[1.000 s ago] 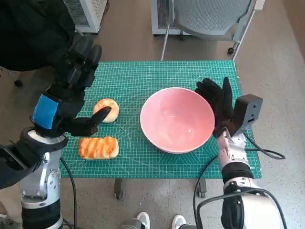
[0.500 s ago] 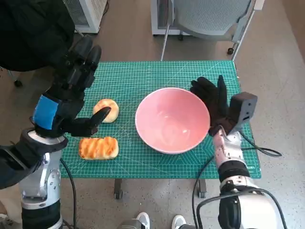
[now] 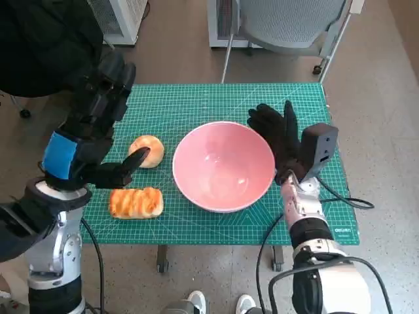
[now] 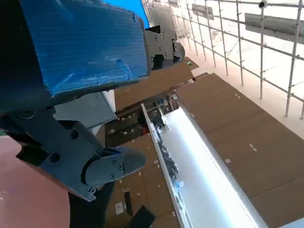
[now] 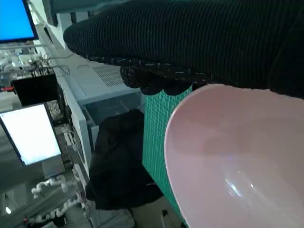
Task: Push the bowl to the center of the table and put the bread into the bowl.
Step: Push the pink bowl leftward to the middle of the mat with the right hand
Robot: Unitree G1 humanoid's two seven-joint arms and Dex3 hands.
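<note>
The pink bowl (image 3: 224,166) sits upright on the green cutting mat (image 3: 196,104) that covers the table, close to the mat's middle. The right hand (image 3: 278,137) in its black glove lies flat against the bowl's far-right rim — fingers spread, holding nothing; the right wrist view shows the glove right over the rim (image 5: 209,90). 2 breads lie left of the bowl: a round bun (image 3: 146,151) and, nearer the robot, a glazed oblong loaf (image 3: 135,202). The left hand (image 3: 88,140) hovers above the bun, fingers extended and apart, empty — its thumb points toward the bowl.
</note>
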